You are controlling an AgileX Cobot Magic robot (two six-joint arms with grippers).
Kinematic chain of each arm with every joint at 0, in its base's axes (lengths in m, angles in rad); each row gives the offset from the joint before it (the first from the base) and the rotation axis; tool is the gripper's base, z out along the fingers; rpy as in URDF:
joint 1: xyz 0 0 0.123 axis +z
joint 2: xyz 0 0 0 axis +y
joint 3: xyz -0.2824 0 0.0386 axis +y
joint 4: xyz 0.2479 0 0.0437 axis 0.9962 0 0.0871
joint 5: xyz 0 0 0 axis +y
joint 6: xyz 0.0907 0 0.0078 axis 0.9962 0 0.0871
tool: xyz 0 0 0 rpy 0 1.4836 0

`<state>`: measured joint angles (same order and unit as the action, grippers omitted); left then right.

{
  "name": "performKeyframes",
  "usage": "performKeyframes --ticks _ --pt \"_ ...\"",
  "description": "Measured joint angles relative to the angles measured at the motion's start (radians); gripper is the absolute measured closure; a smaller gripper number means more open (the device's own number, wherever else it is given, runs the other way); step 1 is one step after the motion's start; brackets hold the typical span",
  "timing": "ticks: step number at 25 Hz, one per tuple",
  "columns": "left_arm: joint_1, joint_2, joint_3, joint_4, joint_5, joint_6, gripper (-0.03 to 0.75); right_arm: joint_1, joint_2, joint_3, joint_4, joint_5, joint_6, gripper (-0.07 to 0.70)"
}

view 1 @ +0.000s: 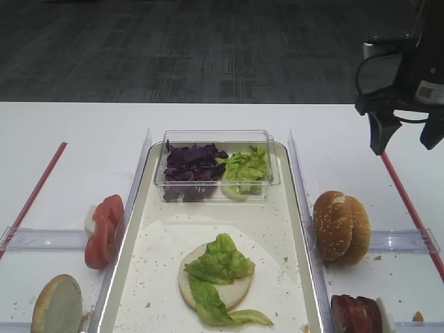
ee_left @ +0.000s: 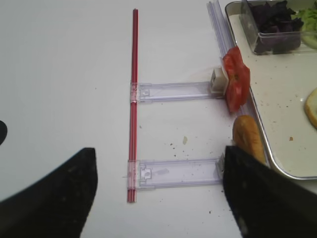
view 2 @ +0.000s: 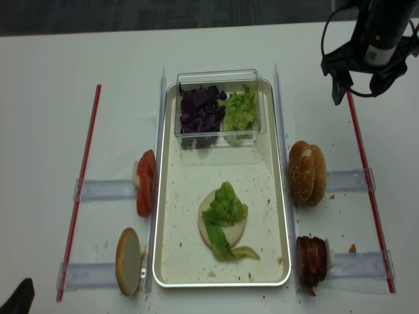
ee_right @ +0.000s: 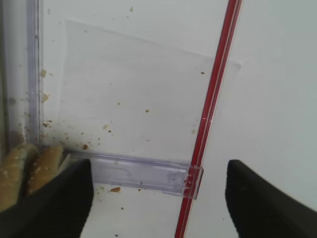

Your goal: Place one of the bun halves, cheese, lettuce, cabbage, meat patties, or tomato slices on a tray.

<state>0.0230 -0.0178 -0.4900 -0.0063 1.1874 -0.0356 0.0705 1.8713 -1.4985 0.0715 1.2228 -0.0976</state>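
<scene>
At the centre of the white table sits the large rectangular cream-white tray (view 1: pixel 295 229) with its raised silvery rim, speckled with crumbs. Near its 6 o'clock end lies one flat pale beige bun half (view 1: pixel 236 291), cut side up, with crinkly light-green lettuce leaves (view 1: pixel 218 267) draped over it and trailing off its near edge. At the tray's 12 o'clock end stands a small clear plastic tub (view 1: pixel 215 141) holding dark purple shredded cabbage (view 1: pixel 191 163) on its 9 o'clock side and more of the light-green leaves on its 3 o'clock side.

Off the tray at 9 o'clock, bright red-pink tomato slices (view 1: pixel 104 229) stand on edge against a clear plastic holder, and at 7 o'clock another pale bun round (view 1: pixel 57 304) leans on edge. At 3 o'clock, golden-brown sesame-seeded bun tops (view 1: pixel 340 225) stand on edge; at 5 o'clock are dark reddish-brown meat patties (view 1: pixel 357 313), also on edge. Thin red rods (view 2: pixel 82 186) bound the layout on both sides.

The black right gripper (view 1: pixel 406 139) hangs at 2 o'clock above the right red rod, well apart from the tray, its jaws spread wide with nothing between them. The black left gripper (ee_left: pixel 158 198) hovers over the bare table at 8 o'clock, jaws likewise apart and empty.
</scene>
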Motion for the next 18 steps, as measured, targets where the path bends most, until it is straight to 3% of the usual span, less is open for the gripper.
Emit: performKeyframes --ticks 9,18 --pt "0.000 0.000 0.000 0.000 0.000 0.000 0.225 -0.018 -0.219 0.209 0.005 -0.005 0.014 0.059" --pt "0.000 0.000 0.000 0.000 0.000 0.000 0.225 -0.018 -0.528 0.520 0.001 -0.126 0.016 0.059"
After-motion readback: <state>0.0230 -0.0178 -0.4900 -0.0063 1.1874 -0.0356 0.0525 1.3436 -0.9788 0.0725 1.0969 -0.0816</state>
